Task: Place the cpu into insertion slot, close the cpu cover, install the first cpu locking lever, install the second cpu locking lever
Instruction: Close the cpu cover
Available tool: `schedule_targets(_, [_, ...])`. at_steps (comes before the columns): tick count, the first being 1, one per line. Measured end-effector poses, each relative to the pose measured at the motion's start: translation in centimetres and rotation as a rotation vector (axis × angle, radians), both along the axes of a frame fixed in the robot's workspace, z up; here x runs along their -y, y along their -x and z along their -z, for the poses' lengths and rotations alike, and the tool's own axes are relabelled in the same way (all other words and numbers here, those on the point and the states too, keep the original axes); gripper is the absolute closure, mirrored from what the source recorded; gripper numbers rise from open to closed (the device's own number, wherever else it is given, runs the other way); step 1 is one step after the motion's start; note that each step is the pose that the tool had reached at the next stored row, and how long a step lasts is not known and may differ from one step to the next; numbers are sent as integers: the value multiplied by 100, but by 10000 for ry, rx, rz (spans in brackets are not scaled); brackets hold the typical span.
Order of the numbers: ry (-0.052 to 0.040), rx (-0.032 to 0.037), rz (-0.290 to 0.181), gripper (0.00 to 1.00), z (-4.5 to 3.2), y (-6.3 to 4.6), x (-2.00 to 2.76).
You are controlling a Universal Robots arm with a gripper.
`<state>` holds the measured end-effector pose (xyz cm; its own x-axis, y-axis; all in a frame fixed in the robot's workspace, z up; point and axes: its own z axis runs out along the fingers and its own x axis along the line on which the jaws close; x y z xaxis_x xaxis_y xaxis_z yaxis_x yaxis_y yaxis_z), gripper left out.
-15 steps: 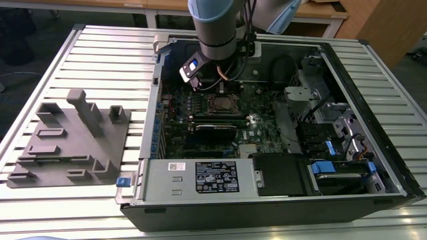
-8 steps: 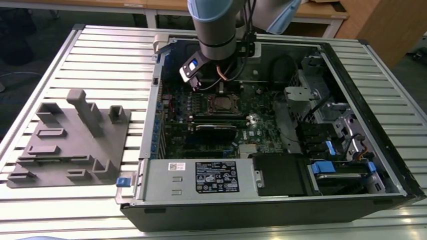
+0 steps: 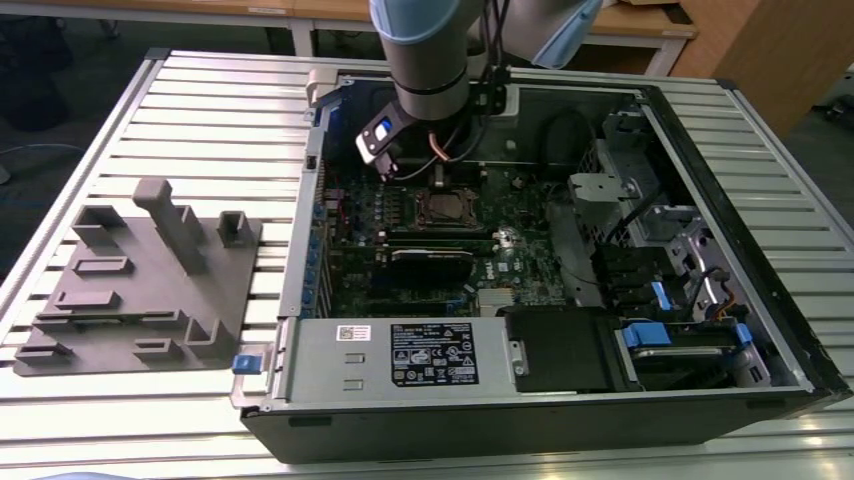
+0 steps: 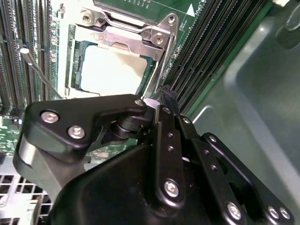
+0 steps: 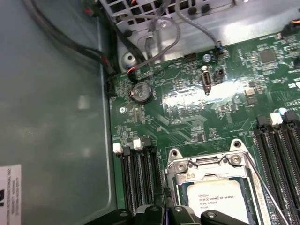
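Closest, in the second wrist view, the gripper (image 4: 161, 96) has its jaws drawn together, tips at the edge of the cover (image 4: 136, 40); whether they pinch anything I cannot tell; just past them the cpu (image 4: 112, 70) lies flat in the slot (image 4: 75, 65), its pale top showing through the cover's cut-out; the cover is down over the chip; one lever (image 4: 40, 72) runs slantwise on the side of the slot away from the gripper, another (image 4: 161, 63) along the side by the tips; memory slots (image 4: 211, 51) run beyond that side; in the first wrist view a coin cell (image 5: 140, 92) sits further off on the green board (image 5: 187, 108); in the exterior view the arm (image 3: 424, 60) reaches down into the open case (image 3: 534, 420) on a slatted table (image 3: 200, 110); a grey fixture (image 3: 147, 280) rests well apart at the exterior view's left.
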<state>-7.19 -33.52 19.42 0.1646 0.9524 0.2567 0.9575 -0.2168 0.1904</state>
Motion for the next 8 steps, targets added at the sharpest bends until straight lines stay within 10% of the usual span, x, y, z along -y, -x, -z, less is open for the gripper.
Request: schedule_targets(8, [1, -1, 599, 89, 5, 20, -1])
